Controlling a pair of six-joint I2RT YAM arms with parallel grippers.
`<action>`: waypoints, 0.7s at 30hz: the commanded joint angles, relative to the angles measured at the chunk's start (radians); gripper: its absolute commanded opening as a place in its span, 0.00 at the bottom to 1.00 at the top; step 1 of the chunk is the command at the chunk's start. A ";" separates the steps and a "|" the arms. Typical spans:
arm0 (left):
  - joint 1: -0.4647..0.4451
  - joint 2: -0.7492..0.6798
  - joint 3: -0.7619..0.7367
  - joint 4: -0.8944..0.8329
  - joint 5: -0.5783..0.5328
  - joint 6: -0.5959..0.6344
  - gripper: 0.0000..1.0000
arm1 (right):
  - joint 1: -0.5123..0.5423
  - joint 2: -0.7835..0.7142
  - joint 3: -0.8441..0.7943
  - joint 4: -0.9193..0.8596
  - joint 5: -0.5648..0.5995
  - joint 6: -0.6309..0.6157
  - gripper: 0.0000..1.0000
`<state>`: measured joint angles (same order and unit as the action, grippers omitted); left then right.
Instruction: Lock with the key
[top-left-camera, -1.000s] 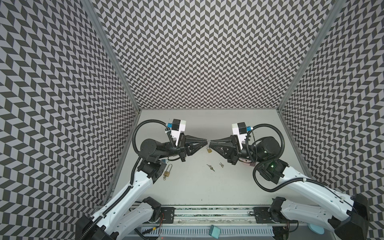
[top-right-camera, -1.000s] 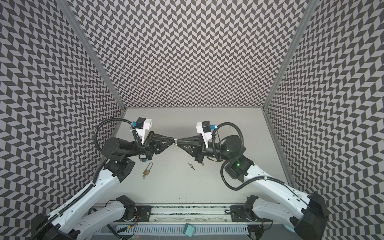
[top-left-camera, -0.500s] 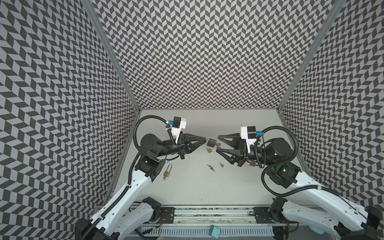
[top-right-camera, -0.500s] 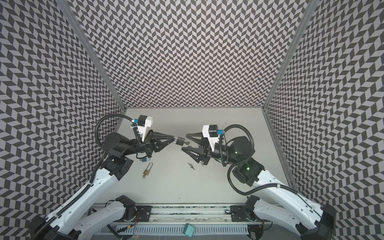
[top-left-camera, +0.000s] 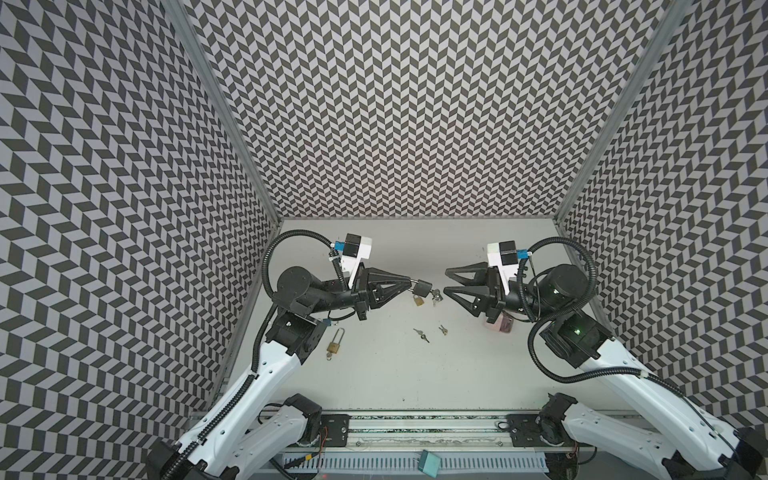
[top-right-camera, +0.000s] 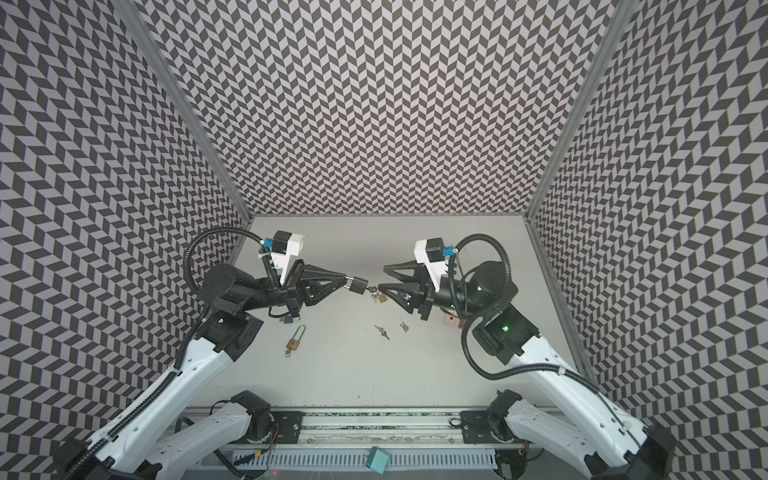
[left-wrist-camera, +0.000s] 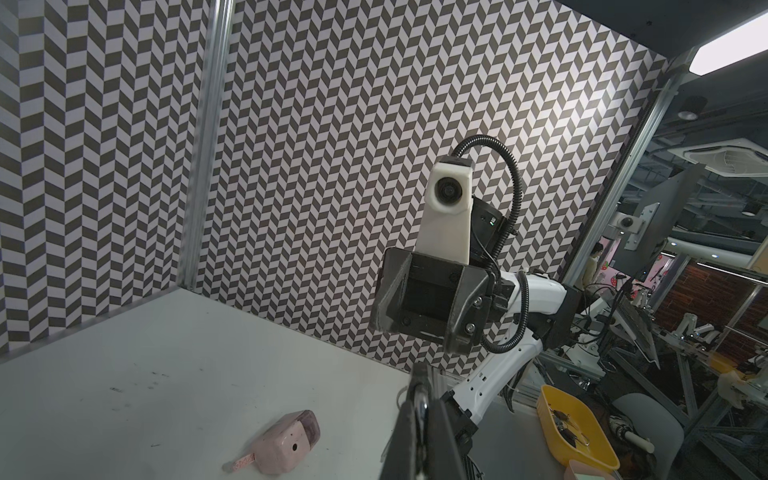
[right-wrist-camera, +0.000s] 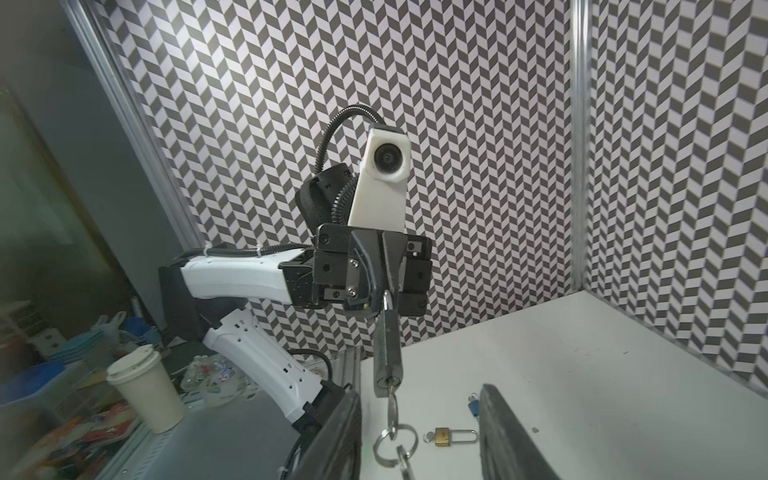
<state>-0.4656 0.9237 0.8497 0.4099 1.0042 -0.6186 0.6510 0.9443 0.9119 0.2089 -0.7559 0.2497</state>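
Nearest the front, a brass long-shackle padlock and small loose keys lie on the bench, positions unchanged. Further in, the left pincer remains clamped on the shackle of the dark padlock, which is held clear of the bench. The key sits in its keyhole (ring hanging below, per the right wrist view). The right pincer, a second ago closed over the padlock's body, now stands apart and drawn back, touching nothing.
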 joint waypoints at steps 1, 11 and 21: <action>0.004 -0.017 0.032 0.020 0.019 0.003 0.00 | -0.004 0.017 0.015 0.093 -0.121 0.070 0.44; 0.004 -0.009 0.027 0.052 0.030 -0.017 0.00 | -0.001 0.065 0.032 0.106 -0.162 0.094 0.34; 0.001 -0.001 0.028 0.059 0.032 -0.017 0.00 | -0.002 0.090 0.040 0.110 -0.170 0.106 0.25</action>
<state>-0.4660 0.9237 0.8497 0.4202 1.0199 -0.6262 0.6514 1.0237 0.9207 0.2714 -0.9108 0.3458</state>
